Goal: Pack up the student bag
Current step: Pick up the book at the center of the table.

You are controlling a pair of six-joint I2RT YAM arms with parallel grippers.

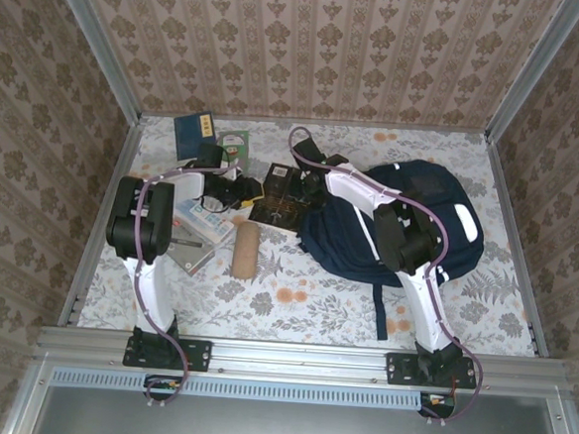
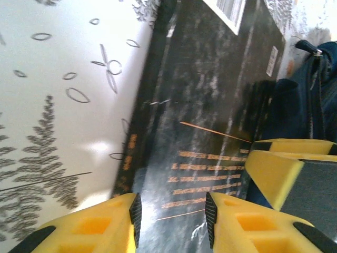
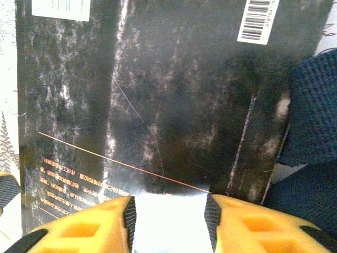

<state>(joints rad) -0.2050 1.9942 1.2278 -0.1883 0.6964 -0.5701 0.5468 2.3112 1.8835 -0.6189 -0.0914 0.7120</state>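
The student bag point(image 1: 438, 222), a navy-blue backpack, lies at the right of the table, and its fabric shows in the right wrist view point(image 3: 313, 116) and the left wrist view point(image 2: 316, 89). A black book point(image 1: 278, 206) with orange lettering lies flat just left of the bag. My left gripper point(image 1: 246, 192) reaches it from the left and hangs open over its cover point(image 2: 210, 95), the lettering showing between the fingers point(image 2: 172, 211). From the far side my right gripper point(image 1: 300, 183) stands open point(image 3: 169, 213) at the book's edge point(image 3: 174, 95), with only a white surface in its gap.
A blue book point(image 1: 194, 129) and a green item point(image 1: 235, 142) lie at the back left. Flat booklets point(image 1: 197, 232) and a tan cylinder point(image 1: 246, 249) lie near the left arm. Metal rails and papered walls close in the table. The bag's strap point(image 1: 383, 308) trails toward the front.
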